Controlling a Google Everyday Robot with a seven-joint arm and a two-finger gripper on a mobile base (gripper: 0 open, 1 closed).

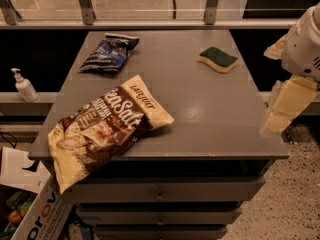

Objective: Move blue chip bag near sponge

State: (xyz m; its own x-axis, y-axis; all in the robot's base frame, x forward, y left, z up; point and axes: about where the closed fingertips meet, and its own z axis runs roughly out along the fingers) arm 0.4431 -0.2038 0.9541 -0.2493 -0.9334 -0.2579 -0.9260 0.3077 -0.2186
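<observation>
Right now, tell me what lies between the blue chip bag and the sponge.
Only bare tabletop lies between the blue bag and the sponge, as the camera view shows. The gripper hangs beyond its right edge.

Bare tabletop (200,99) between right-side jaws and sponge (218,59)

You see a grey flat-topped drawer cabinet (210,119). A large brown-and-cream "Sea Salt" foil bag (105,129) overhangs its front-left corner. A white pump bottle (23,86) stands to its left. The gripper (272,120) hangs beside its right edge.
</observation>
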